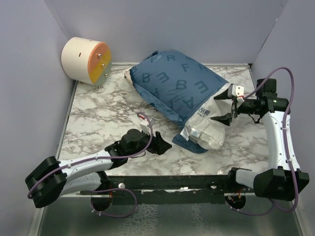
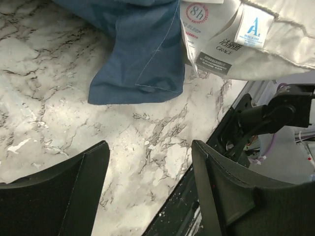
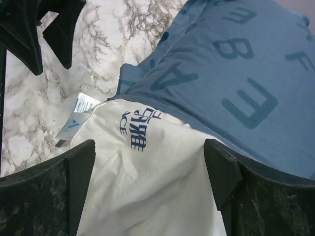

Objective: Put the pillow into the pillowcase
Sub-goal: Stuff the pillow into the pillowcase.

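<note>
Pillow (image 1: 209, 130) mostly inside pillowcase (image 1: 179, 83), near end exposed; left gripper (image 1: 162, 144) and right gripper (image 1: 227, 105) both spread, empty; the unheld case may slip back, baring more pillow

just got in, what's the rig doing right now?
Two arms are stuffing a plump white pillow into a blue letter-printed fabric pillowcase on the marble table. The pillow is mostly inside; its near end with the printed label sticks out of the opening. Neither arm holds anything: the left gripper sits open on the table just short of the case's corner, and the right gripper is open beside the exposed pillow end.
</note>
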Controlling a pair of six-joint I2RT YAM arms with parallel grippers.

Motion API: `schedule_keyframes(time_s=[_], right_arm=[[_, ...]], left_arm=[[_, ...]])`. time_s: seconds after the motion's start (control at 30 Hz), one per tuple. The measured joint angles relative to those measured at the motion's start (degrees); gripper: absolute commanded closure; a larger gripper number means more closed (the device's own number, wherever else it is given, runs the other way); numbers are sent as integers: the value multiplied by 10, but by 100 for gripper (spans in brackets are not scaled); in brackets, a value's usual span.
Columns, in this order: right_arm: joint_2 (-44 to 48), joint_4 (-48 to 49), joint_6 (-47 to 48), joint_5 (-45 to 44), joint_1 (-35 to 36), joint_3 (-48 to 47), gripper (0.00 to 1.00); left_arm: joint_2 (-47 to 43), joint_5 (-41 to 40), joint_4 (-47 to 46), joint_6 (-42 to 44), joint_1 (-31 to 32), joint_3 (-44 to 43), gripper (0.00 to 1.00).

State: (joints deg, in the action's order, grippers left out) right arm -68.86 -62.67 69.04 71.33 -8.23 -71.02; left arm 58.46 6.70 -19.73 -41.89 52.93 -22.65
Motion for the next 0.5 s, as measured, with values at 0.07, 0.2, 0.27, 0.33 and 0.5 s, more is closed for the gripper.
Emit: schedule_keyframes(time_s=[0.07, 0.2, 0.27, 0.33, 0.5], right_arm=[[6, -59, 70, -1, 0, -15, 0], [54, -123, 175, -9, 9, -9, 0], [74, -141, 200, -17, 26, -5, 0], [83, -149, 218, -32, 45, 3, 0], [79, -137, 221, -103, 58, 62, 1]], left_arm=[[24, -11, -45, 7, 14, 21, 28], [108, -19, -181, 41, 27, 24, 26], [154, -19, -243, 55, 29, 21, 23], [200, -19, -296, 64, 30, 12, 20], [322, -19, -387, 73, 42, -40, 19]])
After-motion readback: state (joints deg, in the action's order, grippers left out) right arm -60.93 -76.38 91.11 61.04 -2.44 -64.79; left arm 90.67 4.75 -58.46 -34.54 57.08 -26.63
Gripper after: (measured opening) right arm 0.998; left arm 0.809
